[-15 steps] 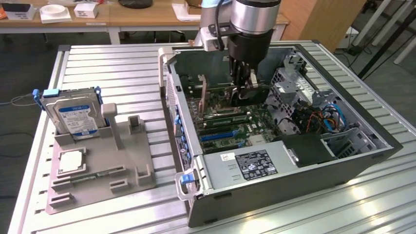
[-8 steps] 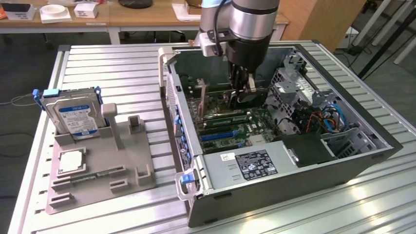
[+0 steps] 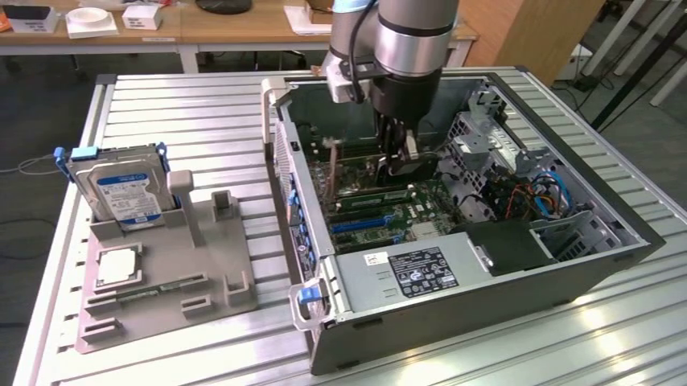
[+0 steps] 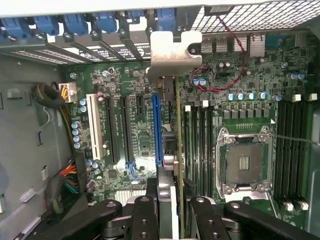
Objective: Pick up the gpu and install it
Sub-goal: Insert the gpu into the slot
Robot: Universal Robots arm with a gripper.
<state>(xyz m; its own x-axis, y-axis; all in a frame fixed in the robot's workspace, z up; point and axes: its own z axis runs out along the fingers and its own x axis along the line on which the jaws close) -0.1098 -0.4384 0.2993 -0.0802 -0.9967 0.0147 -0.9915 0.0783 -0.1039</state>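
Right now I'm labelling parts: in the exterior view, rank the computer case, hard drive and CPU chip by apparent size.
Largest: computer case
Middle: hard drive
Smallest: CPU chip
Each gap looks clear.

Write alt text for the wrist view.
The gripper holds the gpu edge-on over the computer's motherboard, its silvery bracket at the far end. A blue expansion slot runs just beside the card; an empty CPU socket sits further off.

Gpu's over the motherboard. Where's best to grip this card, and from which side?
Upper long edge, from above, tool pinching its two flat faces: the gpu stands on edge, thin, bracket at one end, lower edge left free for the slot.
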